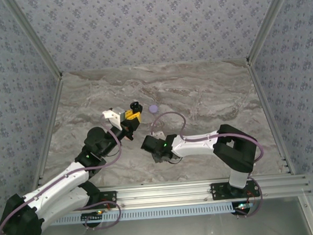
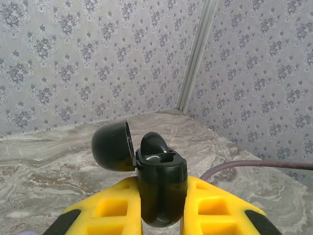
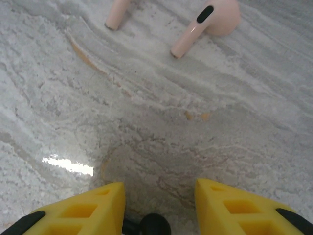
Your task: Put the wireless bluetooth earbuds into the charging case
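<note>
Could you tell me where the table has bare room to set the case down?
Bare marble lies along the back wall and between the right arm and the right wall. Crowded in the middle: the case, the lilac disc, the pink earbuds ahead of the right gripper, and the black one between its fingers.

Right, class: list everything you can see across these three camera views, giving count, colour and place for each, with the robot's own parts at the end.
charging case: one, black, lid flipped open, held off the table in the left gripper
black earbud: one, on the table between the right gripper's fingers
pink earbuds: two, lying on the table ahead of the right gripper; one is cut off by the picture's top edge
disc: one, lilac, flat on the table just right of the case
table: one, grey marbled
walls: three, grey-blue patterned, around the table
left gripper: one, yellow fingers, shut on the case
right gripper: one, yellow fingers, part open over the black earbud
</note>
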`<state>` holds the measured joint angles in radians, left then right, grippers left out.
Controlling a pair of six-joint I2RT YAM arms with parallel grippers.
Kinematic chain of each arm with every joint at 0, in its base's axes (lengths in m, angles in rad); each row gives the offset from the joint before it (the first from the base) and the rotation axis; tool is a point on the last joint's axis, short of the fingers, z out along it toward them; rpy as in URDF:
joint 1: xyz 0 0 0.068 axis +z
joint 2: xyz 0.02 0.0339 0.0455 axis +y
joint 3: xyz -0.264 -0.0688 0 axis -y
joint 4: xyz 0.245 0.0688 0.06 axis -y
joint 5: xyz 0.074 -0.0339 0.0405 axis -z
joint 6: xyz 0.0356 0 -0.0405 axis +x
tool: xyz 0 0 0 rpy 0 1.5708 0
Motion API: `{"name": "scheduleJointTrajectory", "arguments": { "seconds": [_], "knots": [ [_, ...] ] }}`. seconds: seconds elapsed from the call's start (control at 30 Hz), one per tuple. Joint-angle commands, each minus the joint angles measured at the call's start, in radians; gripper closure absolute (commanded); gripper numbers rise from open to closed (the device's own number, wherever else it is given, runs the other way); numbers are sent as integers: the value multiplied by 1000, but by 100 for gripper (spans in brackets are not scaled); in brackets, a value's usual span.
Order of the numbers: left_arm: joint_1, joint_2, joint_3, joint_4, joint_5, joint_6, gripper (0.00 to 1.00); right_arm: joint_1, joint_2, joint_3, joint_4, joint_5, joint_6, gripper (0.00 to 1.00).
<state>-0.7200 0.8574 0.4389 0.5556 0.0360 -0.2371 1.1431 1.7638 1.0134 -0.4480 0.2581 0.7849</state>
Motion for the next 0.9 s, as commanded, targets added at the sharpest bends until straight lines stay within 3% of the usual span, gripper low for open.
{"name": "scheduleJointTrajectory", "arguments": {
  "seconds": [0.0, 0.47, 0.87],
  "knots": [
    [5, -11, 10, 23, 7, -8, 100, 25, 2, -8, -89, -32, 13, 56],
    [4, 7, 18, 39, 16, -21, 100, 37, -67, -64, -121, -43, 24, 56],
    [4, 16, 20, 41, 19, -23, 100, 33, -107, 12, -148, -47, -15, 57]
  ]
}}
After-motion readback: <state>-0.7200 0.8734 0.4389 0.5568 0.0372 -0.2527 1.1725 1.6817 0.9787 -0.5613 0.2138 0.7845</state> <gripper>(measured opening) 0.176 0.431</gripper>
